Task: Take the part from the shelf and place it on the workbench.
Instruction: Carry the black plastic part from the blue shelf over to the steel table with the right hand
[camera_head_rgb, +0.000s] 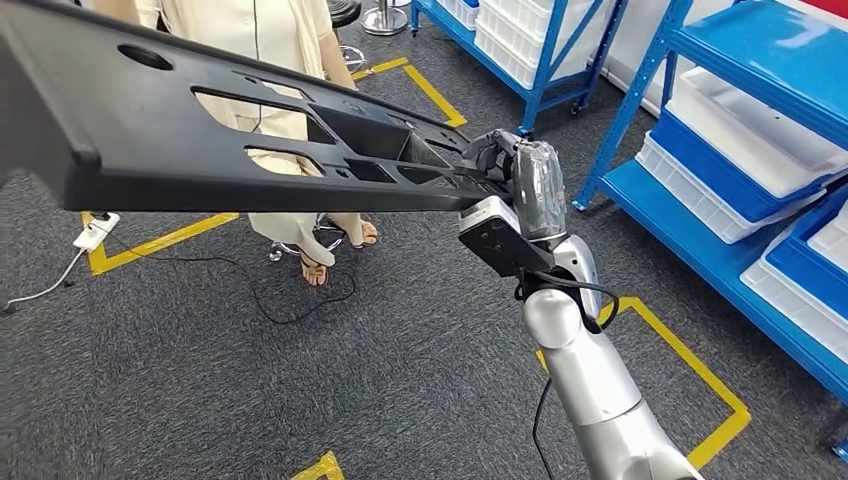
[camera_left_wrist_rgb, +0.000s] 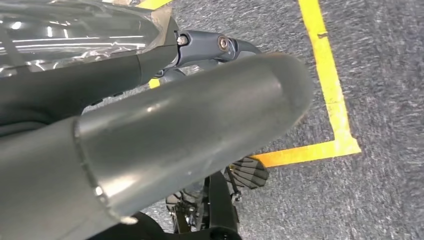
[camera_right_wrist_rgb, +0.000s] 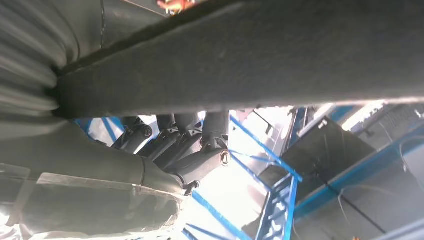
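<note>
Already off the shelf, the part hangs in the air, its long axis running from 3 toward 9 o'clock. The right robot hand grips its 3 o'clock end, fingers curled under the edge; the left robot hand hangs toward the floor, its fingers' state hidden.

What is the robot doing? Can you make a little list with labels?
Holding: long black plastic part
Which hand: right robot hand, gripping the part's end
Left robot hand: hangs over the floor, nothing in it
Floor: grey carpet, yellow tape lines
Nearby: blue shelves with white bins, a person standing
Workbench: cannot see one
</note>
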